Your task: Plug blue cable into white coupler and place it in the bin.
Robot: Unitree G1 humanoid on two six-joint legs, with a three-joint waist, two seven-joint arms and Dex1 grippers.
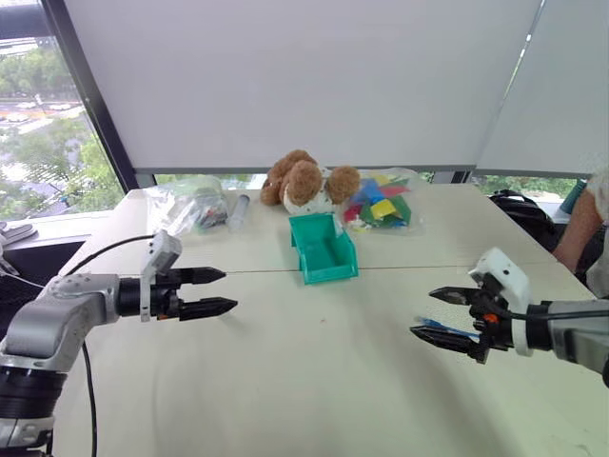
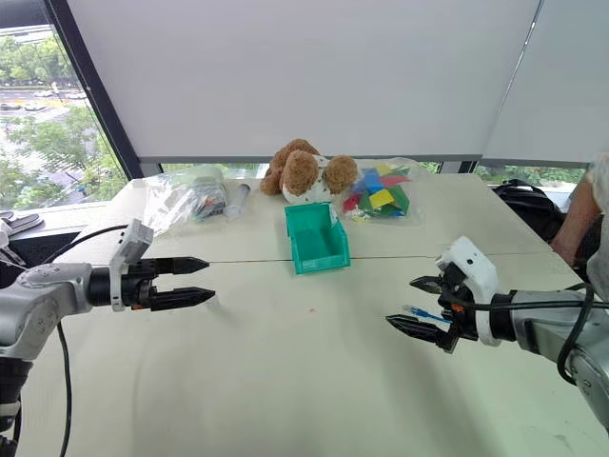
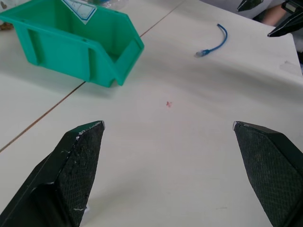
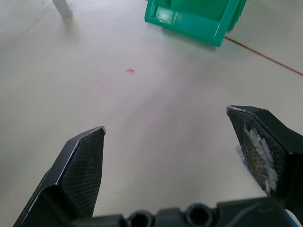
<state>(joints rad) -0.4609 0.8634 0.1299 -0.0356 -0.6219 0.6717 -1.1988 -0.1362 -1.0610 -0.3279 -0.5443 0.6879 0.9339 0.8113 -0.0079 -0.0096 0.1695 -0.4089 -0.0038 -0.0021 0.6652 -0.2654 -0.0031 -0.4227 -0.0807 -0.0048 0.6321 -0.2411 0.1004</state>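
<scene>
The bin stood on the desk at about 12 o'clock from the robot, across a seam line, sloped lip facing the robot. A sticker lay inside it; its writing could not be read. No brand could be made out on any item.

The blue cable lay loose on the desk at about 2 o'clock, just by the right pincer, its clear plug toward the desk's middle. The coupler could not be picked out with certainty.

The left pincer hung above the desk at 10 o'clock, released, jaws wide, grasping nothing. The right pincer was likewise released and empty, its jaws spread on either side of the cable end as seen from the head.

Between the pincers and up to the bin the desk surface lay bare save for a small red mark. Along the far edge, from 11 to 1 o'clock, sat a clear bag, a teddy bear and a bag of coloured pieces. A person's arm showed at the desk's 2 o'clock edge.
</scene>
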